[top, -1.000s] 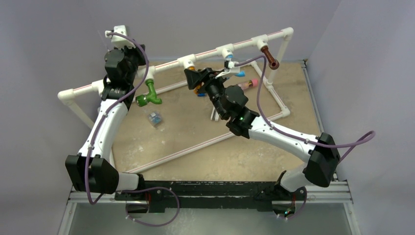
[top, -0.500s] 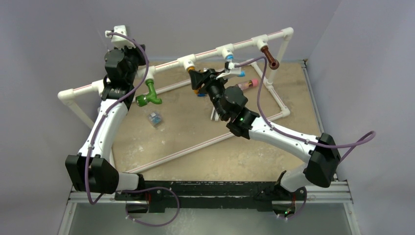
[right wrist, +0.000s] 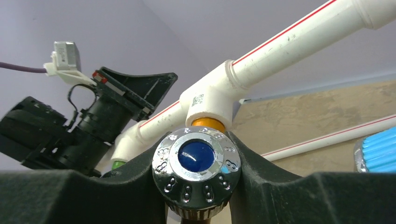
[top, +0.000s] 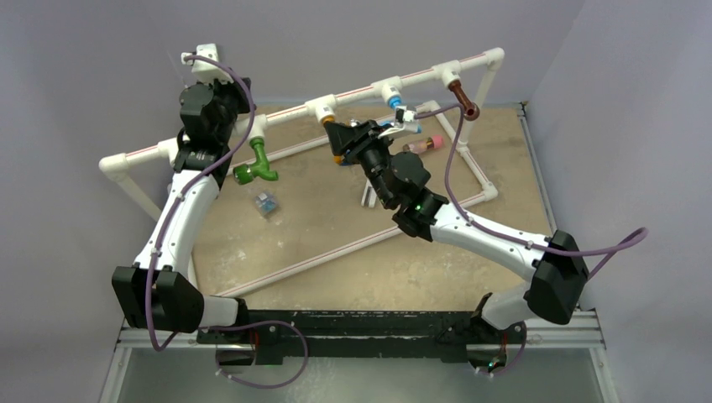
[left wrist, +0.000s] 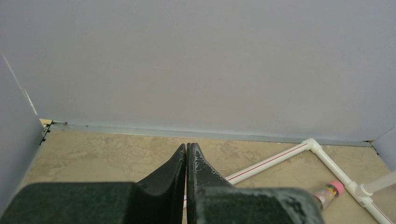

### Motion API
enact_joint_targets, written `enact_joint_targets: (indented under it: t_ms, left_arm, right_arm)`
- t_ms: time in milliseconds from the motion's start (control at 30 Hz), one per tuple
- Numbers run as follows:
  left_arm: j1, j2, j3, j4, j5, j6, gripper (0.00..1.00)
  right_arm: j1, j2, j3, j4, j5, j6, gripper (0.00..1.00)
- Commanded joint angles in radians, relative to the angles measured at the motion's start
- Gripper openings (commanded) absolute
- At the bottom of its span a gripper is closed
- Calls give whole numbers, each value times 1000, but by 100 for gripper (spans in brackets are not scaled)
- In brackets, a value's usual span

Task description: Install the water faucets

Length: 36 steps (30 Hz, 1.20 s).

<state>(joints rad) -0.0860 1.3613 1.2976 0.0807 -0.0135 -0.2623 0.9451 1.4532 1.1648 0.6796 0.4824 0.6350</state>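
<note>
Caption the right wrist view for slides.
Right end effector grips the chrome knob of the orange faucet under a white tee.

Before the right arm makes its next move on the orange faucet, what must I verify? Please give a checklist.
1. Right gripper closed on the knob of the orange faucet: ok.
2. Its neck inside the white tee joint: ok.
3. Faucet fully seated: cannot tell.
4. Left gripper shut, empty, away from the work: ok.
5. Blue faucet clear of the right fingers: cannot tell.
</note>
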Motion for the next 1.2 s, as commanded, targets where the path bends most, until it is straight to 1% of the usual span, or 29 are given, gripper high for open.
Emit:
enact_joint_targets:
  t_ms: [0,167,333,433,533,667,700,800,933,1167]
  left_arm:
    - [5,85,-84,-239,9,-14,0]
    - [5,82,-85,-238,9,-15,0]
    - [5,78,-86,-236,9,-15,0]
    - [5,76,-87,-237,9,-17,0]
    - [5,76,-86,-237,9,-17,0]
    - [5,76,-86,-236,9,-18,0]
    - [5,77,-87,-237,9,-18,0]
    - [5,77,-87,-236,9,-17,0]
    - [5,79,-87,-236,9,-15,0]
    - [5,85,-87,-236,9,-15,0]
  right_arm:
    - [6,-39,-40,40,-111,206,0]
    - [-1,-25,-61,96,-212,400,0]
    - [-8,-5,-79,148,-280,517,0]
    - [-9,-8,-85,153,-279,523,0]
    - [-10,-18,-76,134,-265,492,0]
    - [-10,-28,-52,104,-251,412,0]
    - [-10,-28,-45,89,-251,384,2]
    - [-10,-28,-22,48,-247,302,22]
    - [-10,-30,9,0,-252,241,45]
    - [-9,-64,44,-56,-218,142,65]
